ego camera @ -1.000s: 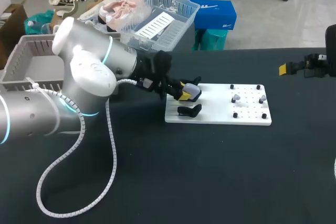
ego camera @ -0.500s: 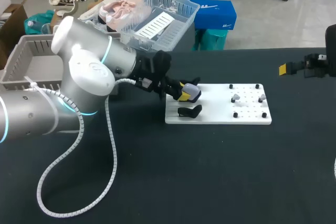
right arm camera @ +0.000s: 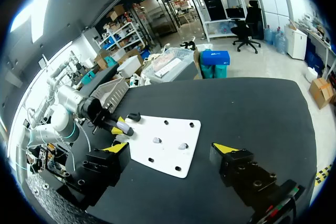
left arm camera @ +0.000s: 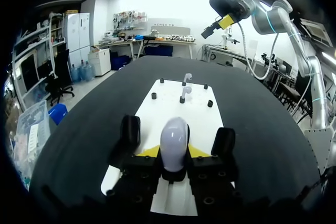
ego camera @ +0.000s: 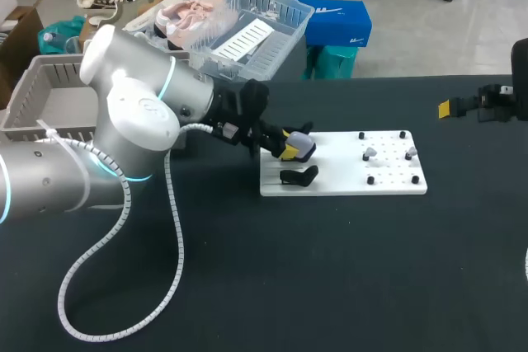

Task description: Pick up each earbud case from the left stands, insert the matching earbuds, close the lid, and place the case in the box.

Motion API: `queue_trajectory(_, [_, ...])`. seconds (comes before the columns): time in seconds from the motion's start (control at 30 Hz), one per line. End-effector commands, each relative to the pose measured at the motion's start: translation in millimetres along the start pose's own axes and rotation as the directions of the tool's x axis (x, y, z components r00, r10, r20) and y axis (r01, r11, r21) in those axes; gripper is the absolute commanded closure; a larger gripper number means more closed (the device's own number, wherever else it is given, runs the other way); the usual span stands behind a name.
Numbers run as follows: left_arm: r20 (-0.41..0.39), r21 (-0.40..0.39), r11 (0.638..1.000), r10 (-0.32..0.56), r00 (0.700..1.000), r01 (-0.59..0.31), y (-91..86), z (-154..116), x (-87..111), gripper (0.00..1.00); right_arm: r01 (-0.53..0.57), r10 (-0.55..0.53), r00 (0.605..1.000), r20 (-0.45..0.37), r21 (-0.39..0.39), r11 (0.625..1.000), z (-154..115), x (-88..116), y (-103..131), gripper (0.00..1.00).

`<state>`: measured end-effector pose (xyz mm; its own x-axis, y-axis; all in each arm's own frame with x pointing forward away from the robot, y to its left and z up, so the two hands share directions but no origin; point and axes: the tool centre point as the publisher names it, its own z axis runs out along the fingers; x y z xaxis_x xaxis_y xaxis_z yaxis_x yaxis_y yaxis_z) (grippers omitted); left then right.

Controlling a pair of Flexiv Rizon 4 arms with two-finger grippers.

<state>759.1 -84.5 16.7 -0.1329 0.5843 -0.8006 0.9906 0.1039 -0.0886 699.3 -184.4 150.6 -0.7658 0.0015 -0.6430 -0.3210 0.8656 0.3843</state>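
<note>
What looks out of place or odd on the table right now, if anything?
Nothing stands out. The white board lies flat, both earbuds rest on it, and the left gripper holds the earbud case squarely; no spill or damage shows.

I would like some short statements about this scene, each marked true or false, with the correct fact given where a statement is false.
1. The left pincer is shut on a pale earbud case. True.
2. The right pincer grips an earbud. False: its fingers stand open with nothing between them, away from the white board.
3. Two earbuds rest on the white board, at the end far from the left pincer. True.
4. The black stand on the board carries a second case. False: nothing sits on that stand.
</note>
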Motion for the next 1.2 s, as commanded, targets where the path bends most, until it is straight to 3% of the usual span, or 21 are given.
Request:
queue_trajectory(0.03, [0.004,-0.004,1.000,0.002,1.000,-0.002,-2.2,0.0,0.1,1.00,0.001,-0.001,1.000,-0.001,-0.004,1.000,0.5,-0.3,-1.2,0.00])
queue_trajectory(1.2, [0.047,-0.024,0.998,0.058,0.997,-0.057,-2.0,-14.6,-12.7,1.00,0.001,-0.001,1.000,-0.001,-0.004,1.000,0.5,-0.3,-1.2,0.00])
